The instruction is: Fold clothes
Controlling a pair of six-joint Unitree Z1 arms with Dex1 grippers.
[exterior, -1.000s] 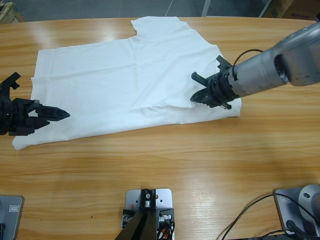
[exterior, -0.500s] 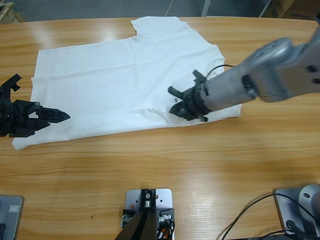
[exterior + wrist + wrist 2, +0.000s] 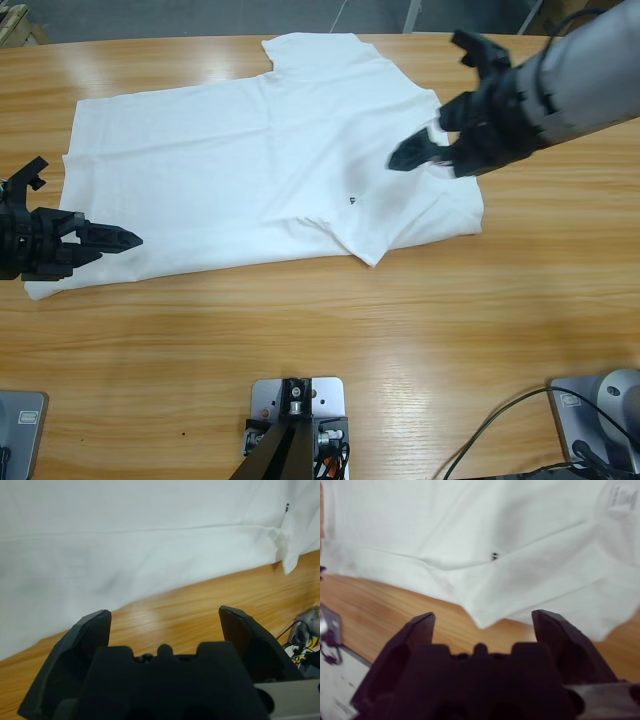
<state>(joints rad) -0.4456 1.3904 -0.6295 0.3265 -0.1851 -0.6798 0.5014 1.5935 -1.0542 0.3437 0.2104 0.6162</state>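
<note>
You had the white T-shirt lying flat on the wooden table, spread across the upper middle of the high view, with one sleeve reaching toward 12 o'clock. Its right-hand part was folded over on itself, so a pointed corner of cloth rested on the wood at the shirt's 5 o'clock edge. Small dark lettering showed just up from that fold, and in your right wrist view a label appeared at the far upper corner.

Your left gripper sat at 9 o'clock, over the shirt's lower left hem, its jaws spread apart with nothing between them; its wrist view looked along the shirt's near edge where cloth met table.

Your right gripper hung at 2 o'clock, raised above the folded part of the shirt. Its jaws were released and wide, holding nothing, with the folded corner in view between them in the wrist camera.
</note>
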